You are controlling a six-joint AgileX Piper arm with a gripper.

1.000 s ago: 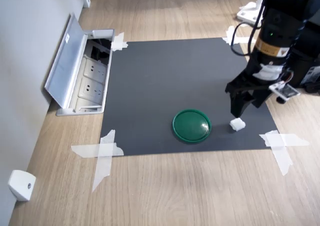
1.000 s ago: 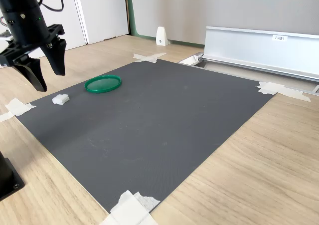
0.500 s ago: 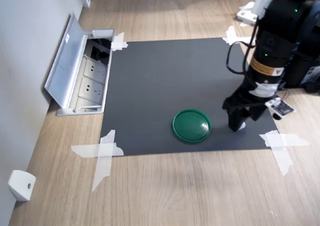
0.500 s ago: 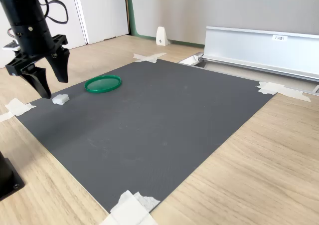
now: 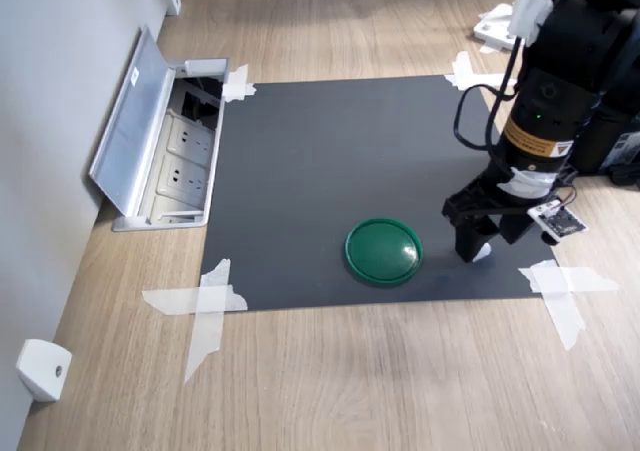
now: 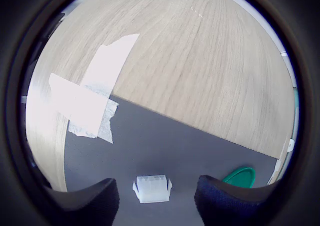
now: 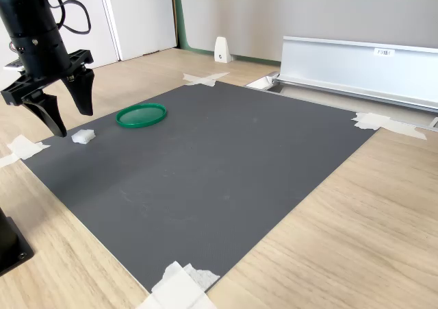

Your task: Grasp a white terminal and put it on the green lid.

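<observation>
One white terminal [image 7: 83, 136] lies on the dark mat [image 7: 219, 165], just beside the one green lid [image 7: 141, 115] and apart from it, near the mat's taped corner. The end effector [image 7: 66, 108] hangs right over the terminal with its two fingers [image 7: 85, 90] spread wide, holding nothing; in the wrist view the terminal [image 6: 152, 188] sits between the two dark fingertips [image 6: 220, 198] without touching either. In the first exterior view the arm hides most of the terminal [image 5: 483, 254], leaving only a white sliver beside the end effector [image 5: 478, 245], with the green lid [image 5: 383, 251] just beyond it on the mat [image 5: 340, 171]. The mat is stuck to the wooden tabletop [image 5: 380, 371] with crossed tape strips [image 5: 205, 301] at its corners; four taped corners show in the first exterior view. Off the mat, well away from the lid, one open metal socket box [image 5: 165, 141] is set into the tabletop, its flap tilted up, and two small white wedges rest near the wall. Nothing lies between the terminal and the lid.
</observation>
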